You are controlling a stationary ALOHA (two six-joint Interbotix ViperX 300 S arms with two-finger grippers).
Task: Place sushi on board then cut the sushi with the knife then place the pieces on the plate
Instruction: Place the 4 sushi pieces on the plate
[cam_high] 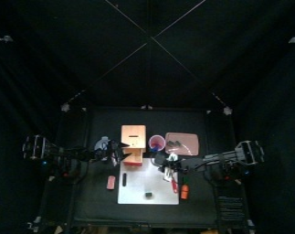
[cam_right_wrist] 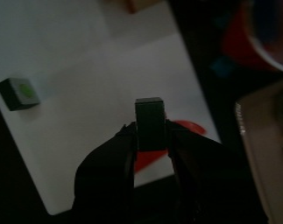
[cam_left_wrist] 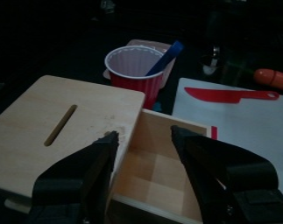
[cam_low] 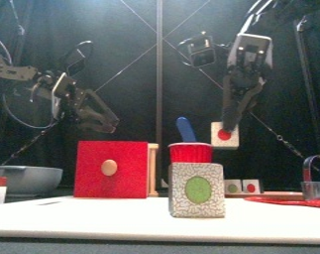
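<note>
Front view is showing the right gripper (cam_low: 227, 123) hanging in the upper right of the frame, its jaws pinching one sushi piece (cam_low: 223, 136), a pale block with a red centre, well clear of the table. A second sushi piece (cam_low: 197, 189), green-centred, is standing in the lower middle on the white board (cam_low: 96, 220). I cannot tell whether the held block is heading down to the board or across to the pink tray (cam_low: 288, 201) at the lower right edge.

The main risk is the hold itself. In the right wrist view the jaws are closing on only part of the block, with its end sticking out past the tips, so a quick swing or a tilt of the wrist is likely to make it swivel or slip free. The red knife (cam_right_wrist: 190, 129) is lying on the board just behind the block in that view; a drop there would probably land the piece on the blade and send it tumbling or leave it lying crooked.

The red cup (cam_low: 191, 154) with the blue knife (cam_low: 185, 129) is standing just left of the held piece in the front view, so a careless sideways move could be clipping the handle and tipping the cup.

The left gripper (cam_left_wrist: 146, 140), jaws spread and holding nothing, is hovering over the open drawer of the wooden box (cam_left_wrist: 61, 122); lowering blindly could be striking the box wall.
</note>
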